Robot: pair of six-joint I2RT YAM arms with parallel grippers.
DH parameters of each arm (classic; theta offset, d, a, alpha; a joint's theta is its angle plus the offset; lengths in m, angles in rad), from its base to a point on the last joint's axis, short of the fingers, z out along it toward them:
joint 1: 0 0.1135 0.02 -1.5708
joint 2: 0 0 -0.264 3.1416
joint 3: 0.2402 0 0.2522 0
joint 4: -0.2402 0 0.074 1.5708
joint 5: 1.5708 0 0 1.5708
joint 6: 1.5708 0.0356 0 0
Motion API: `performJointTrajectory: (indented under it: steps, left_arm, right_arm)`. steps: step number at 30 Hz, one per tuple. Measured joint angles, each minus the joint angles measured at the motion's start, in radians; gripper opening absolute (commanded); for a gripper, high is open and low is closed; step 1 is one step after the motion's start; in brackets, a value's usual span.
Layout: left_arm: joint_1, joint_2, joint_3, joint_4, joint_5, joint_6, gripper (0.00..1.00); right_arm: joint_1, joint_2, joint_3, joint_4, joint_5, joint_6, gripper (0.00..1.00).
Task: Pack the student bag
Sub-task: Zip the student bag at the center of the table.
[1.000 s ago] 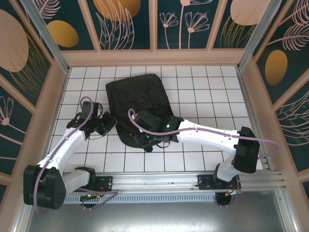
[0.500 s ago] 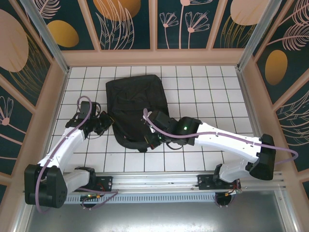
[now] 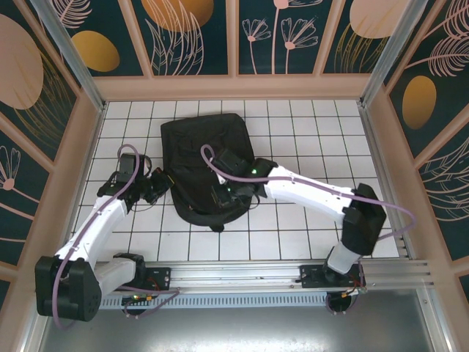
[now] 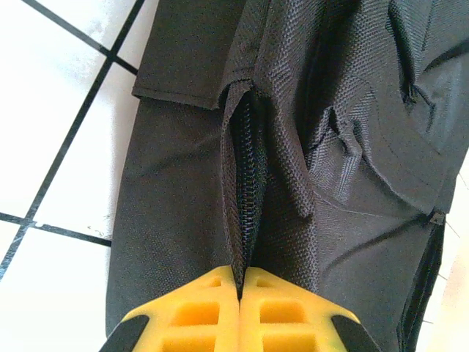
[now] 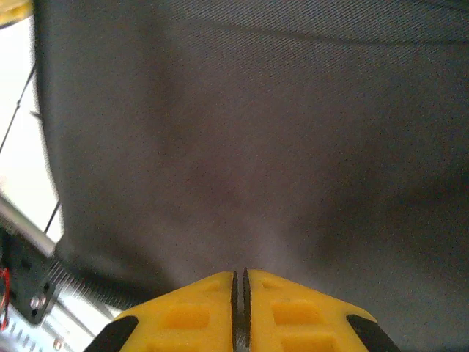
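Note:
The student bag [image 3: 209, 147] is a large black fabric backpack lying flat on the white tiled table. My left gripper [image 3: 163, 187] is at the bag's left edge. In the left wrist view the left gripper [image 4: 240, 277] is shut on a raised fold of the student bag [image 4: 352, 147] that carries a zipper line. My right gripper [image 3: 222, 198] hovers over the bag's near part. In the right wrist view the right gripper [image 5: 239, 275] has its yellow pads a thin slit apart, with nothing between them, close above the blurred student bag [image 5: 256, 132].
The gridded table [image 3: 308, 125] is boxed in by patterned walls on three sides. An aluminium rail [image 3: 242, 275] with the arm bases runs along the near edge, and the rail [image 5: 29, 293] also appears at the lower left of the right wrist view.
The right arm swung right along the bag's near edge, then came back up and left over the bag. Its pads have parted slightly. The left gripper kept its pinch on the fold.

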State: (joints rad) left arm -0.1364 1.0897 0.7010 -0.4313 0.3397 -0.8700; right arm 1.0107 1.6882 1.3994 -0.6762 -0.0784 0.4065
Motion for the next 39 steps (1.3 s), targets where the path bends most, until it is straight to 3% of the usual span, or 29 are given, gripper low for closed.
performJointTrajectory:
  steps: [6,11,16,21,24,28,33,39]
  left_arm:
    - [0.000,-0.003,0.000,-0.007,-0.003,0.028,0.00]
    - [-0.001,-0.009,0.000,-0.038,0.004,0.048,0.00]
    - [-0.015,-0.012,0.000,-0.041,0.035,0.059,0.00]
    - [-0.010,-0.021,0.000,-0.042,0.015,0.063,0.00]
    - [-0.005,-0.023,-0.003,-0.038,0.013,0.062,0.00]
    - [-0.003,-0.023,-0.019,-0.013,0.025,0.061,0.00]
    - [-0.001,0.015,-0.014,0.013,0.041,0.062,0.00]
    - [-0.001,0.105,0.078,0.024,0.011,0.066,0.00]
  right_arm:
    - [-0.049,0.227,0.126,0.007,0.017,0.001,0.14]
    - [-0.148,0.354,0.130,0.003,0.108,0.011,0.14]
    - [-0.244,0.382,0.131,0.010,0.197,0.015,0.13]
    - [-0.276,0.320,0.089,0.030,0.171,-0.012,0.24]
    - [-0.241,0.240,0.082,0.042,0.048,-0.058,0.27]
    - [-0.113,0.151,0.082,0.079,-0.086,-0.106,0.28]
    - [0.048,0.139,0.060,0.112,-0.159,-0.124,0.28]
    - [0.115,0.163,0.087,0.149,-0.193,-0.124,0.29]
